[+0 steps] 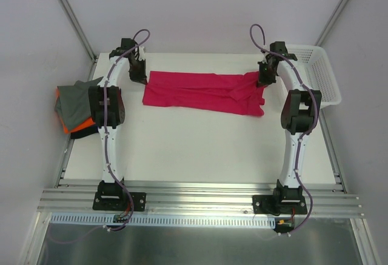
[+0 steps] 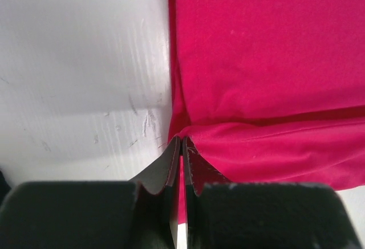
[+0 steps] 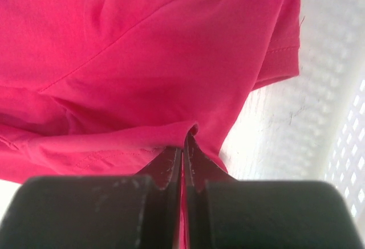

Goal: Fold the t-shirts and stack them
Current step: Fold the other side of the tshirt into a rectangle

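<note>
Looks well along: pinching the pink shirt point(image 1: 203, 92) at its left and right ends with left gripper point(image 2: 181, 142) and right gripper point(image 3: 185, 139) clamped shut, leaving the grey and orange shirts point(image 1: 76, 100) heaped to its left.

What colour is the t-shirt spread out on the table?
Bright magenta-pink: the t-shirt shows whole in the top external view.

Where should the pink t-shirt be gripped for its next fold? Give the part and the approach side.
Probably its left and right ends, coming down from the far side. The pink t-shirt lies flat as a wide band, so only its edges offer cloth to pinch; the left gripper and right gripper are shut there.
</note>
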{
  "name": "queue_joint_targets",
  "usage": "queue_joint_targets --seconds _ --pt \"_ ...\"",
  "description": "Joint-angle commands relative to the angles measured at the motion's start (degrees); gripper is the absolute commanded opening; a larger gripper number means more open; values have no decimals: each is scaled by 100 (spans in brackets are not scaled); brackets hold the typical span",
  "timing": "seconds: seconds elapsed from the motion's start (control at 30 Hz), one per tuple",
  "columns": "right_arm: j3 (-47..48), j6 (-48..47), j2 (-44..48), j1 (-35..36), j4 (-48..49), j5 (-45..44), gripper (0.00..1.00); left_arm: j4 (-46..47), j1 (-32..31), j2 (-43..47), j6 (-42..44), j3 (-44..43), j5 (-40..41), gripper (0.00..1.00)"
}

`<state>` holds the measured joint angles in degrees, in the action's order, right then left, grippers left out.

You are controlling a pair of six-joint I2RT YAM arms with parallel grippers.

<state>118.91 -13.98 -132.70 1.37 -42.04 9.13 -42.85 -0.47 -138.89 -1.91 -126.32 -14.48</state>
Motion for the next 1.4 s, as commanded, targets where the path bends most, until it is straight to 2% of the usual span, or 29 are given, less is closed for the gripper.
queue_joint_targets --seconds 0.0,0.3,0.83,0.87,0.9,0.93,0.97,1.0,1.03,1.13,1.27,1.37 --pt "352 53 -10 -49 143 -183 0 136 -155 -24 33 -331 244 0" --pt "545 88 -150 -58 205 -227 0 383 -278 -59 -134 -692 534 0" --pt "642 53 -353 -40 267 -507 0 321 -287 -15 -46 -244 999 0" --pt "668 27 -370 -49 275 -508 0 304 -287 -7 -29 -218 1052 6" --pt "677 44 -388 -40 284 -517 1 286 -304 2 -28 -165 1218 40" --pt "677 44 -388 -31 284 -526 1 286 -305 2 -28 -147 1246 40" --pt "686 53 -379 -31 284 -552 5 269 -305 28 -20 -130 1281 58" --pt "703 62 -379 -14 267 -604 16 251 -305 46 -11 -112 1316 84" --pt "712 62 -327 -5 258 -709 35 242 -305 107 -2 -95 1351 91" --pt "739 79 23 -14 275 -816 53 198 -296 440 33 -77 1404 95" --pt "695 9 631 4 381 -509 57 172 -313 959 -90 151 651 89" --pt "554 219 903 100 311 -210 58 137 -401 1092 -187 257 447 86"
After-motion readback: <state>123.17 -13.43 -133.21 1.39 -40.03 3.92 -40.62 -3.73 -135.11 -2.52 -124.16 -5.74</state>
